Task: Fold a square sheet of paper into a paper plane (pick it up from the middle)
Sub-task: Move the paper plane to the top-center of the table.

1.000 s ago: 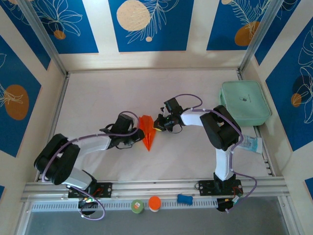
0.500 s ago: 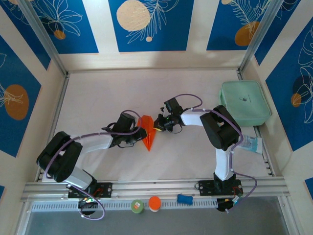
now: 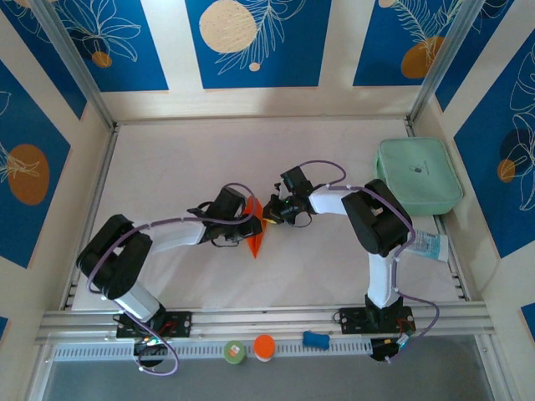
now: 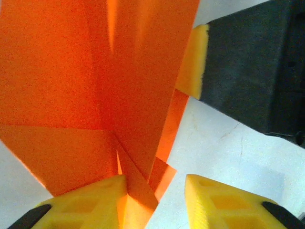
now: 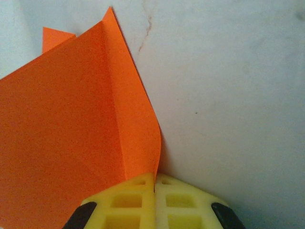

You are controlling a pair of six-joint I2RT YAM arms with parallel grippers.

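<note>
The paper plane, a narrow dart of matte bright orange paper with sharp crease lines and layered flaps, lies mid-table with its point toward the near edge. The right fingers, yellow waffle-patterned pads, are pressed fully together on the curled edge of one flap. The left fingers, of the same yellow material, stand partly apart at the folded tip, one pad against the paper. The table is pale and matte. A rounded mint-green case sits well apart at the right edge.
</note>
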